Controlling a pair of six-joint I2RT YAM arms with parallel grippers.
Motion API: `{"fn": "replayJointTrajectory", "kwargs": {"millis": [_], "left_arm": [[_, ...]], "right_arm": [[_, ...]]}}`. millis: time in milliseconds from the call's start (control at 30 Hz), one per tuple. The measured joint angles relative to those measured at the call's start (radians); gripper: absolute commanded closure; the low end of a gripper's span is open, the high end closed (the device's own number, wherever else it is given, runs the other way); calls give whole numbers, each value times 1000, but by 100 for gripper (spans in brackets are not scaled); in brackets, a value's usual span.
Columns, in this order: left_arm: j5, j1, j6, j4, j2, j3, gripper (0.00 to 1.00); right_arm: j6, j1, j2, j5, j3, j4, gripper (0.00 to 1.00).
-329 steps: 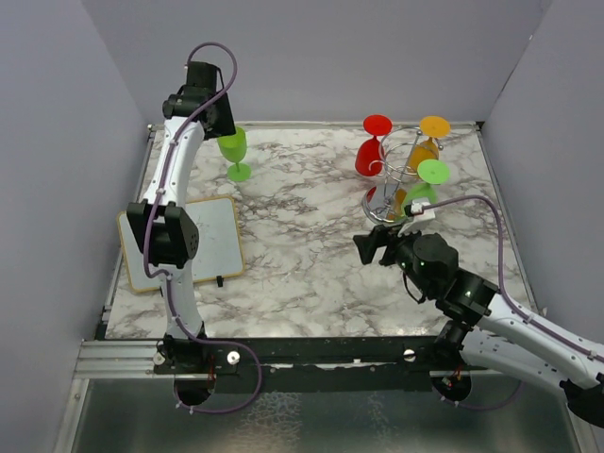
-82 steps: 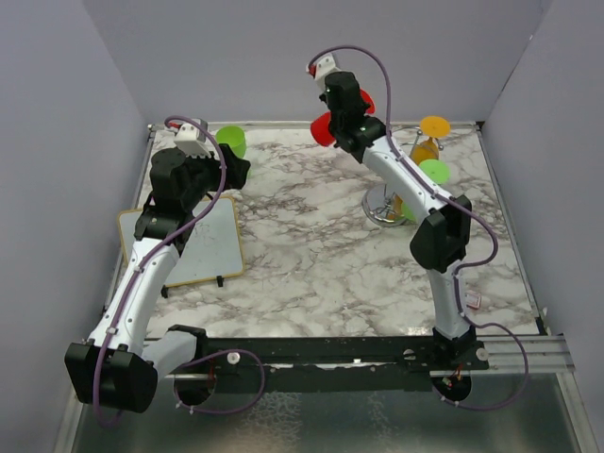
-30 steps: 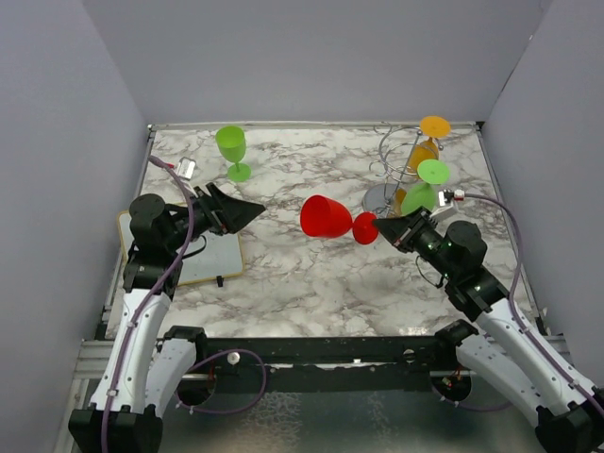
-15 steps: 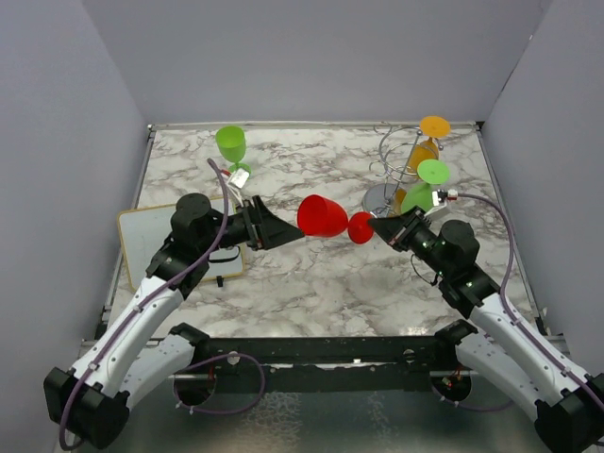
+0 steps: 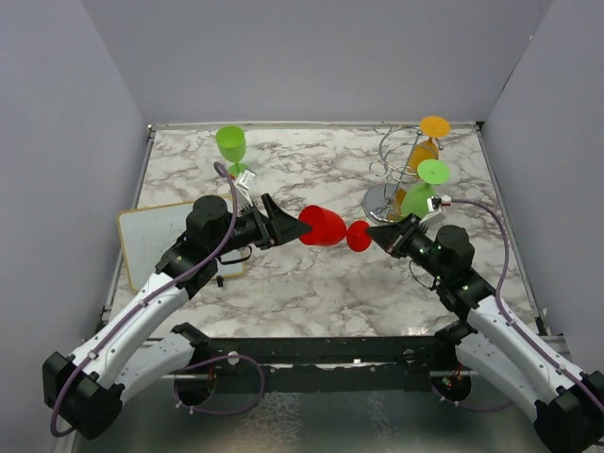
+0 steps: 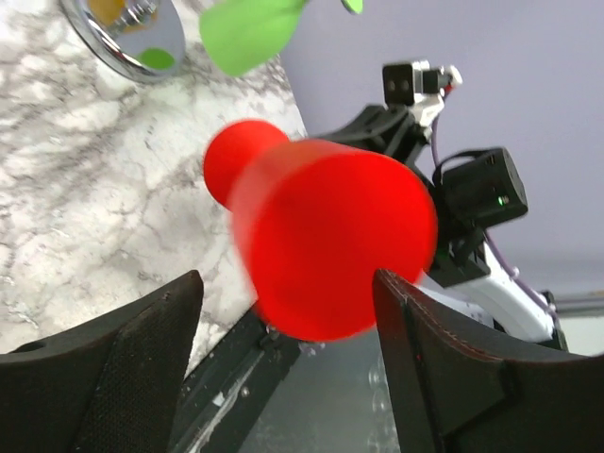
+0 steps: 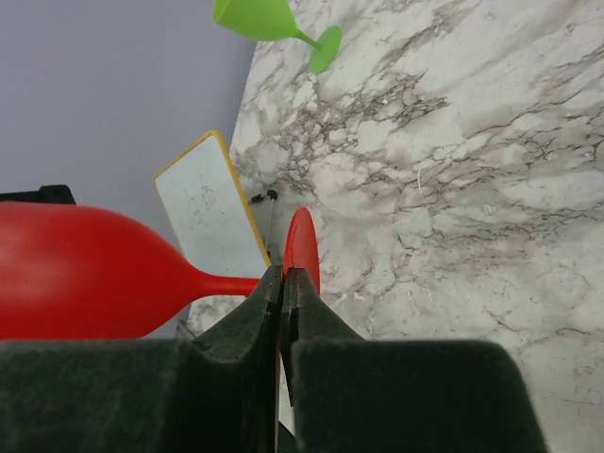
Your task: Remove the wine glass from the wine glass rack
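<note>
The red wine glass (image 5: pixel 324 226) is held above mid-table, at 8 o'clock from the wine glass rack (image 5: pixel 394 168) and apart from it. The right gripper (image 5: pixel 370 232), at the glass's 3 o'clock, is clamped on the foot disc. The left gripper (image 5: pixel 291 226), at 9 o'clock, has its fingers apart, flanking the bowl mouth. The glass is opaque red with a tapered bowl. Its long axis is horizontal, with the mouth toward 9 o'clock.

A marble-patterned table (image 5: pixel 311 283) is seen, white with grey veins. The wine glass rack (image 5: pixel 378 200) is set by its round base on the far right part of it. Well to the left of the rack, near the far edge, a green wine glass (image 5: pixel 232 151) is stood upright. Nearer than that glass, further left of the rack, a yellow-edged whiteboard (image 5: pixel 156 241) is laid flat, with a small black item (image 5: pixel 219 279) just beside its near edge.
</note>
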Motion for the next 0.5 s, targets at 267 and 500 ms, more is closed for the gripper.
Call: {"fn": "replayJointTrajectory", "kwargs": {"millis": [267,500], "left_arm": [[-85,0,10,-48,-42,5,34],[-87,-28,21,-58,30,33,63]], "right_arm": [[-16,2,-52,-6,-24,17,99],[-27,2,-55,-7,-24,32,99]]}}
